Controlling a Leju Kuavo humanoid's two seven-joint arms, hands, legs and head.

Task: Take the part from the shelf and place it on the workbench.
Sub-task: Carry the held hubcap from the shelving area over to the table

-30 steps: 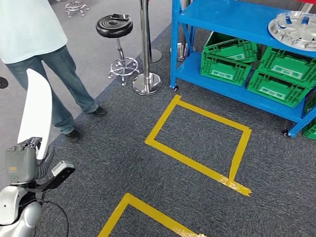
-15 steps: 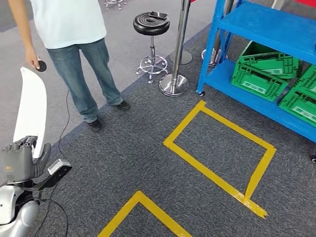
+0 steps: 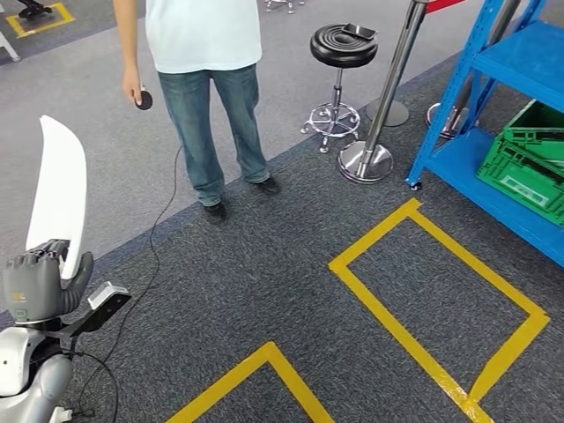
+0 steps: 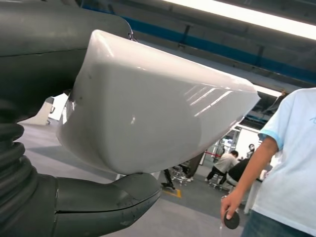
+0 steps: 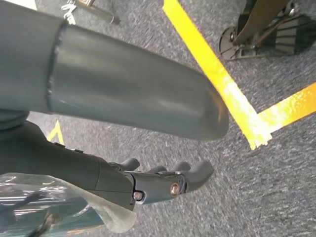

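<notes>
Part [image 3: 62,189] in white, a long glossy shell, stands upright at near left, its lower end gripped by the left robot hand [image 3: 40,284]. It looks light, stiff and slippery. Right robot hand [image 5: 164,180] hangs empty, fingers loosely apart. Blue shelf [image 3: 525,62] stands far right.

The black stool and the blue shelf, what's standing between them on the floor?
In the head view, a chrome post on a round base stands between the black stool and the blue shelf.
</notes>
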